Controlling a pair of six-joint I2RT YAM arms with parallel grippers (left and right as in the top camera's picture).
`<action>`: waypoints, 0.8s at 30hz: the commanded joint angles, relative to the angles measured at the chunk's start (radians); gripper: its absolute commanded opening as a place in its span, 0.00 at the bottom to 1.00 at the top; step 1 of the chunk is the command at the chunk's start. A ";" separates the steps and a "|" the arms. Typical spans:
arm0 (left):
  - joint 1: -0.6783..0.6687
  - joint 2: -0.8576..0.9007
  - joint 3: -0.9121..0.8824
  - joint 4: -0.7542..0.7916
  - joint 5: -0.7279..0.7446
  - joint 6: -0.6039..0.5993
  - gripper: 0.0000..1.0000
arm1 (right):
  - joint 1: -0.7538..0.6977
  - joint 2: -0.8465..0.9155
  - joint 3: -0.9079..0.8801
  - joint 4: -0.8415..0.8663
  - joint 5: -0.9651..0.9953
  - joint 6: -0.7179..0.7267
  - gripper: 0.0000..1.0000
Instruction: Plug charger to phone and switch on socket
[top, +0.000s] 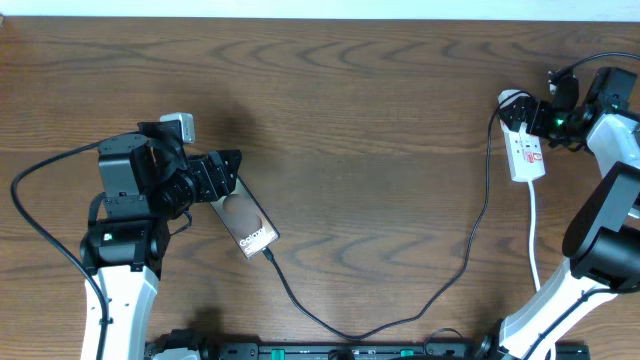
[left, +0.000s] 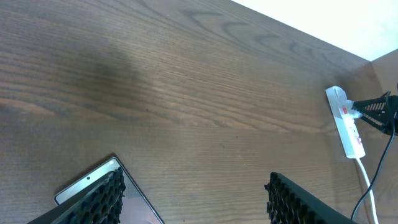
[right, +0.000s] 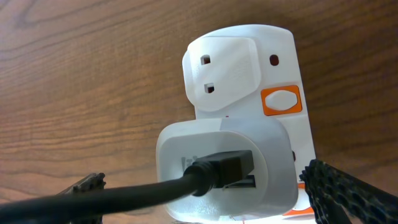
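Observation:
The phone (top: 246, 222) lies flat and slanted on the table, "Galaxy" lettering up. My left gripper (top: 225, 178) stands open over its upper end. In the left wrist view the left finger (left: 93, 199) covers the phone's corner (left: 87, 178) and bare wood shows between the jaws. The charger (top: 470, 250), a thin black cable, runs from the phone's lower end in a loop up to the socket (top: 524, 145). My right gripper (right: 217, 193) is open, its fingers on either side of the white adapter (right: 249, 149) plugged into the socket (right: 261, 56). An orange switch (right: 281, 101) sits beside it.
The socket's white cord (top: 533, 230) trails toward the front edge beside the right arm's base. Black robot cables (top: 40, 230) loop left of the left arm. The socket (left: 346, 121) also shows far right in the left wrist view, near the table's back edge.

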 joint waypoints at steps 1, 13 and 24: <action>-0.002 0.002 -0.016 0.000 -0.014 -0.008 0.72 | 0.002 -0.001 -0.002 -0.014 -0.003 0.000 0.99; -0.002 0.002 -0.016 0.000 -0.013 -0.008 0.72 | 0.002 -0.001 -0.002 -0.074 -0.006 0.015 0.99; -0.002 0.002 -0.016 -0.003 -0.013 -0.008 0.72 | 0.013 0.000 -0.003 -0.074 -0.007 0.016 0.99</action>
